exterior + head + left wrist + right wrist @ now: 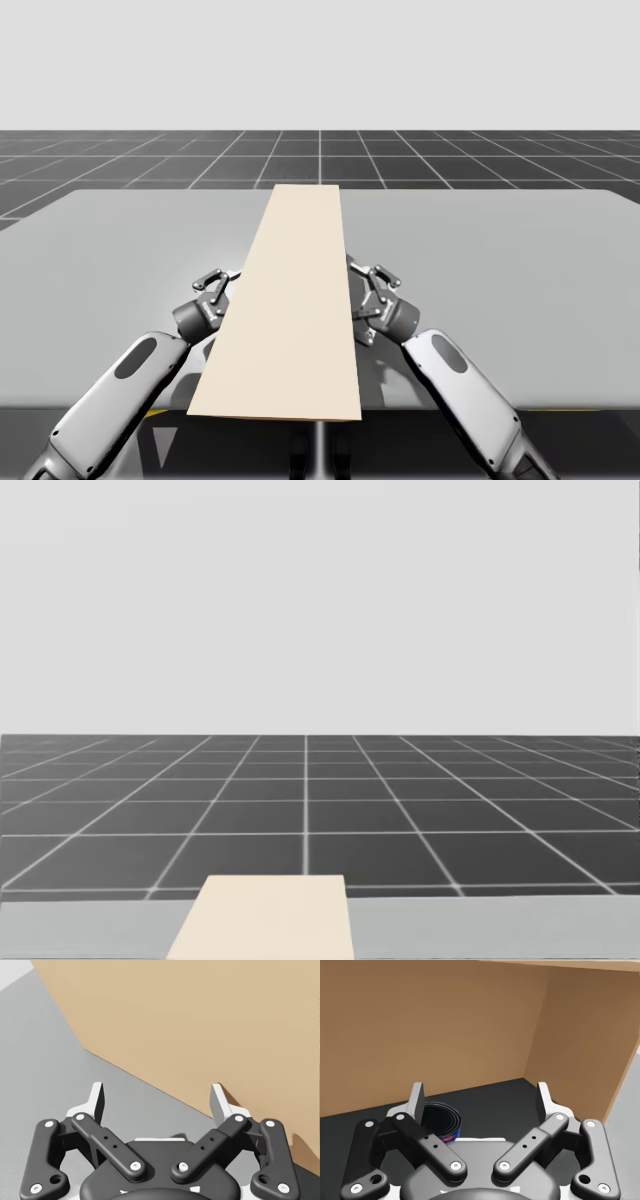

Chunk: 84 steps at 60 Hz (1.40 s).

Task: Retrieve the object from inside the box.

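A long tan box [290,300] lies along the middle of the grey table [100,260], and its far end shows in the head view [265,920]. My right gripper [365,280] is at the box's right side. In the right wrist view it stands open [480,1100], reaching into the box's open side over a dark floor. A small dark round can [440,1120] with a blue and red label sits between the fingers, close against one of them and partly hidden by it. My left gripper [222,282] is open [157,1100] beside the box's closed left wall [200,1025], one fingertip near it.
The box's brown inner walls [430,1025] close in the back and one side around the right gripper. Bare grey table spreads out left and right of the box. A dark gridded floor lies beyond the table's far edge.
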### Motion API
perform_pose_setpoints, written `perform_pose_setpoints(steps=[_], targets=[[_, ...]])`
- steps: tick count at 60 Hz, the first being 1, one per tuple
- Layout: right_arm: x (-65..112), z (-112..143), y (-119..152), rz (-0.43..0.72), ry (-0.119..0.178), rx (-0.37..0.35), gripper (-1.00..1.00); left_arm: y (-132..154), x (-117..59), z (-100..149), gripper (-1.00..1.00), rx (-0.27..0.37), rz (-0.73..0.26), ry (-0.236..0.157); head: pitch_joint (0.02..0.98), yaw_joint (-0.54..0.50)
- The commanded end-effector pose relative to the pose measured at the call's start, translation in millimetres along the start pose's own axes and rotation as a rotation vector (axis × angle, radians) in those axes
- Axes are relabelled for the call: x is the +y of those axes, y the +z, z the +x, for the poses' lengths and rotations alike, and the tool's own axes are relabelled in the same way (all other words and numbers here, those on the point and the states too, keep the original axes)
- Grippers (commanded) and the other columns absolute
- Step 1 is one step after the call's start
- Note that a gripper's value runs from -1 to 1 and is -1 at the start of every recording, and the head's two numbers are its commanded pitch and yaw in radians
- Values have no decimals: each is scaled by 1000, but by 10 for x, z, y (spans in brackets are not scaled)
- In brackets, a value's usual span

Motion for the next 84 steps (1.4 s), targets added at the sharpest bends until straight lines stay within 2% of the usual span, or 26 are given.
perform_pose_setpoints(steps=[1,2,5,8,14,19,21,27,30,37,45,48,53,55,56,58,62,65,70,71,73,74,75,81,84], targets=[[89,-231,-150,42,-58,15,-1000,-6,-73,-28,-1000,2,-35,5,125,-37],[96,-248,-159,45,-62,17,-1000,-5,-72,-27,-1000,2,-34,5,126,-37],[127,-352,-212,64,-47,37,-1000,-2,-70,-24,-1000,-1,-35,6,133,-40],[172,-409,-251,85,-62,49,-1000,2,-71,-22,-1000,-2,-36,5,137,-42],[260,-470,-326,136,-58,55,-1000,5,-71,-20,-1000,-5,-37,4,146,-44],[293,-484,-396,160,-69,53,-1000,9,-71,-18,-1000,-7,-40,4,152,-47],[303,-497,-430,175,-57,51,-1000,11,-71,-18,-1000,-7,-42,4,155,-49],[279,-528,-496,192,-82,83,-1000,17,-71,-16,-1000,-9,-45,4,163,-51],[241,-563,-533,183,-118,100,-1000,26,-67,-13,-1000,-12,-45,4,171,-52],[171,-644,-601,173,-147,132,-1000,36,-60,-9,-1000,-14,-43,5,191,-60],[115,-684,-722,202,-142,159,-1000,43,-59,-6,-1000,-15,-41,4,199,-72],[96,-697,-782,216,-158,173,-1000,50,-55,-4,-1000,-16,-39,4,200,-71],[90,-765,-861,230,-168,196,-1000,55,-49,-3,-1000,-17,-38,4,203,-68],[105,-815,-884,238,-162,211,-1000,59,-46,-1,-1000,-17,-38,4,205,-69],[125,-851,-898,245,-177,232,-1000,62,-44,0,-1000,-17,-39,2,208,-69],[144,-883,-908,256,-174,249,-1000,64,-43,2,-1000,-18,-39,3,209,-69],[195,-955,-935,274,-197,293,-1000,68,-41,2,-1000,-18,-39,0,213,-69],[209,-984,-943,283,-182,300,-1000,69,-39,3,-1000,-18,-39,-1,213,-70],[198,-974,-945,289,-176,308,-1000,69,-35,1,-1000,-17,-38,-2,210,-72],[194,-971,-941,268,-161,305,-942,69,-36,1,-1000,-16,-37,-3,209,-74],[192,-981,-929,246,-134,284,65,69,-37,-2,-1000,-13,-36,-6,207,-76],[188,-974,-925,255,-132,288,839,69,-37,-3,-1000,-13,-36,-6,207,-76],[179,-946,-905,264,-152,299,1000,69,-38,-4,-1000,-11,-35,-7,207,-78],[131,-832,-826,232,-150,277,1000,67,-37,-6,-1000,-6,-33,-11,203,-78],[81,-715,-706,199,-126,262,1000,70,-31,-3,-1000,-7,-30,-10,199,-76]])
